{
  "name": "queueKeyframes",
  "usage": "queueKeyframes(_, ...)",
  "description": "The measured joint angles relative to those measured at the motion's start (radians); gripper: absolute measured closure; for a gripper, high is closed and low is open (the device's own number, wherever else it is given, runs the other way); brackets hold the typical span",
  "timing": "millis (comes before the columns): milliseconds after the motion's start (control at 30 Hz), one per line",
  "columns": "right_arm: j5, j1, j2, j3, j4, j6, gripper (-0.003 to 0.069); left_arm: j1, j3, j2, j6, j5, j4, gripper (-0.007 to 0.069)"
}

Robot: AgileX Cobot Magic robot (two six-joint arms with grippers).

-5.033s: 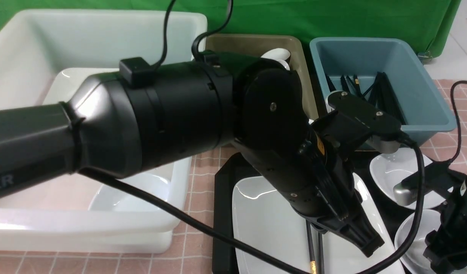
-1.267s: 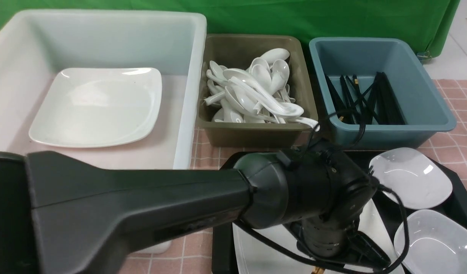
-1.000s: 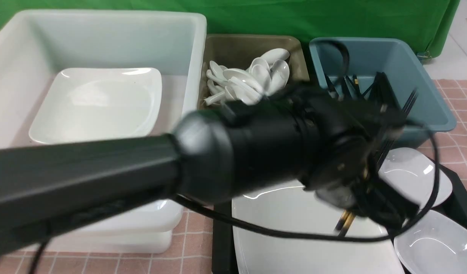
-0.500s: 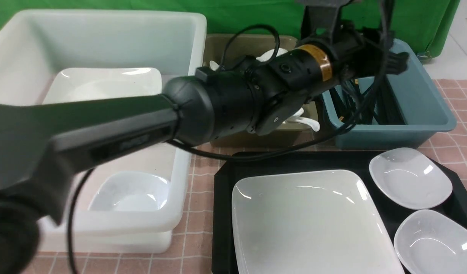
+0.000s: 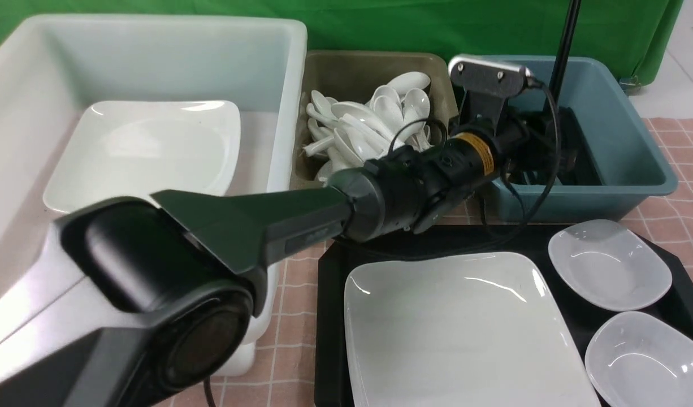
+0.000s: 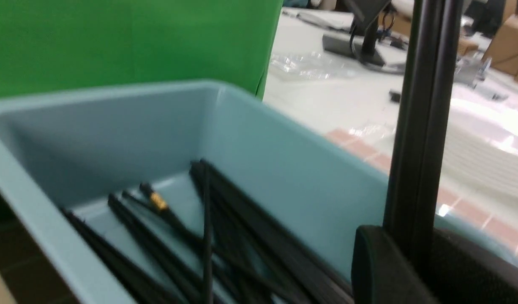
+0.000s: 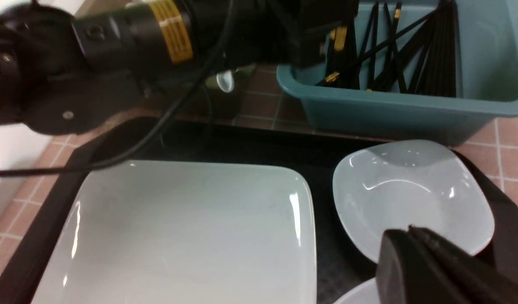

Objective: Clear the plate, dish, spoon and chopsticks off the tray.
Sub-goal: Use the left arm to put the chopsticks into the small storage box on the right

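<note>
A big white plastic tub (image 5: 154,56) filled the robot's left side of the table, with a square white plate (image 5: 143,158) lying flat inside it. The black left arm (image 5: 267,220) stretched across the front view from the near left to the far right. Below it lay the big black rectangular plastic tray (image 5: 330,316), carrying the large flat glossy white plate (image 5: 459,333) on its left part. Behind the tray's right end stood a blue plastic tub (image 5: 629,124), and just to its left an olive plastic tub (image 5: 352,73).

Two small white dishes sat on the tray to the right of the large plate, one farther back (image 5: 609,264) and one nearer (image 5: 646,362), close together. A heap of white glossy soup spoons (image 5: 375,121) filled the olive tub; which of them was the task's own could not be told. Loose black sticks (image 7: 394,50) lay on the blue tub's floor.

The left gripper (image 5: 544,127) hung over the blue tub, clamped on the pair of thin black chopsticks (image 5: 562,51), which stood upright against its finger (image 6: 377,270). The right gripper (image 7: 409,230) hovered off to the right of the small dishes, its jaws pressed together and holding nothing.
</note>
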Motion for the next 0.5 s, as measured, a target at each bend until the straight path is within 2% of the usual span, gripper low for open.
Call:
queueKeyframes(133,-0.005,0.0,0.0,0.001,0.0,-0.001,0.0629,0.0,0.0,0.008,0.007,0.053,-0.002,0.0519)
queueKeyframes(200,-0.005,0.0,0.0,0.001,0.0,-0.004,0.0629,0.0,-0.001,0.008,0.032,0.071,-0.004,0.0487)
queueKeyframes(367,-0.005,0.0,0.0,0.001,0.0,-0.006,0.0629,0.0,-0.007,0.0,0.023,0.14,-0.009,0.0306)
queueKeyframes(500,-0.005,0.0,0.0,0.001,0.0,-0.007,0.0629,0.0,-0.007,-0.042,0.029,0.309,-0.01,0.0232)
